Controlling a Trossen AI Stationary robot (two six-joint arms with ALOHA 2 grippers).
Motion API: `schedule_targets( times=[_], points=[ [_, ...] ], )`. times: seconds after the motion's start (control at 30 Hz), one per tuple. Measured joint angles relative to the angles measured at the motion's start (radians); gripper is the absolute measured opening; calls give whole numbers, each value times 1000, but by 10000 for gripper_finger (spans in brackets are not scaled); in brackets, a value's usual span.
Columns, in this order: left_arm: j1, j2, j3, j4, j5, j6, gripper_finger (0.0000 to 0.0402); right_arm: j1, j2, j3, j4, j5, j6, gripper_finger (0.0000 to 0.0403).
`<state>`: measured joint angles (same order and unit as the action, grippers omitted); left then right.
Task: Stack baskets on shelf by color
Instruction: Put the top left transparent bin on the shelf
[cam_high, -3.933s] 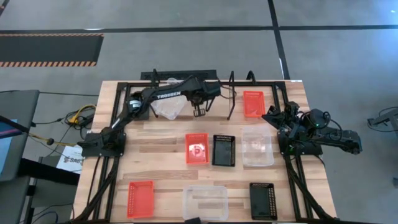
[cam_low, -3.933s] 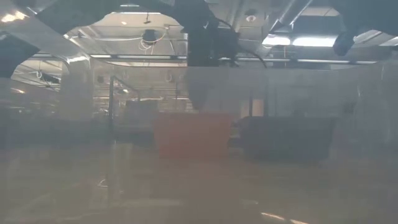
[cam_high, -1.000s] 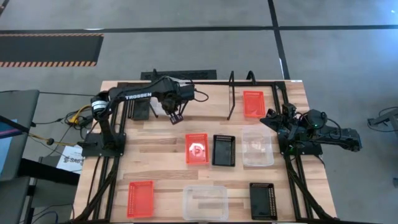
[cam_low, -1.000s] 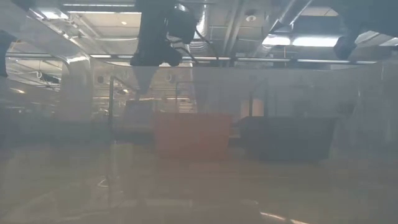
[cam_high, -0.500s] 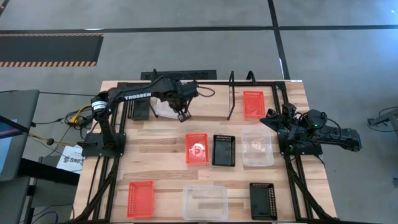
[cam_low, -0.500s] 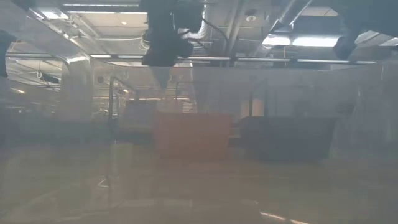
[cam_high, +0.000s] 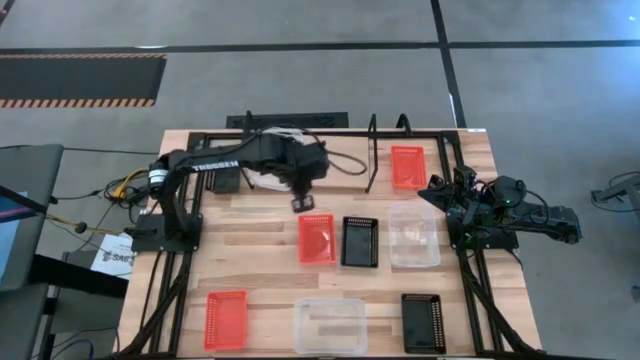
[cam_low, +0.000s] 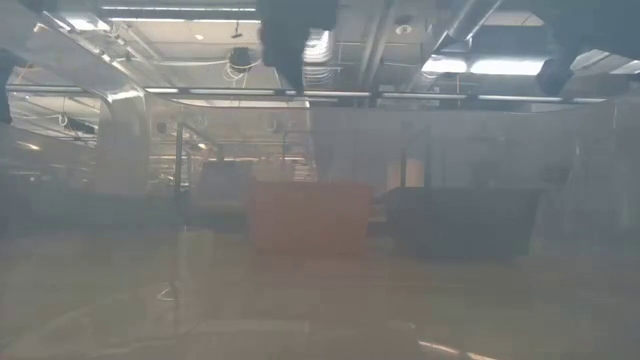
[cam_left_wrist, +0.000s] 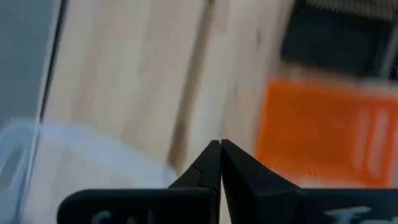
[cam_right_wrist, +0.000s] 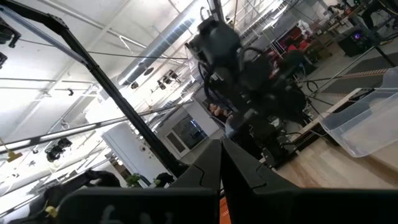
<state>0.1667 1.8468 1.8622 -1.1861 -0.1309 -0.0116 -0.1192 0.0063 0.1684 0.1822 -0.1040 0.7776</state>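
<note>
High view even, bright. Low view hazy, ceiling lights (cam_low: 500, 66) glaring. Left wrist view motion-blurred.

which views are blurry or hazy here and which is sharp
High view: sharp, evenly lit. Low view: hazy throughout, an orange-red basket and a black basket reduced to soft blocks. Left wrist view: smeared with motion blur beyond the shut left gripper.

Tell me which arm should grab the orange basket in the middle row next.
Left. The left gripper hangs right by the middle orange basket, jaws shut and holding nothing. The right gripper sits folded at the table's right edge, with a black basket and a clear basket between.
</note>
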Motion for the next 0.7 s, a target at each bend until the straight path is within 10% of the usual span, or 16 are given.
schedule_targets(
  times=[0.7],
  points=[
    [195,268,8,128,-40,-14,0,0,0,0,9,8,1,33]
  ],
)
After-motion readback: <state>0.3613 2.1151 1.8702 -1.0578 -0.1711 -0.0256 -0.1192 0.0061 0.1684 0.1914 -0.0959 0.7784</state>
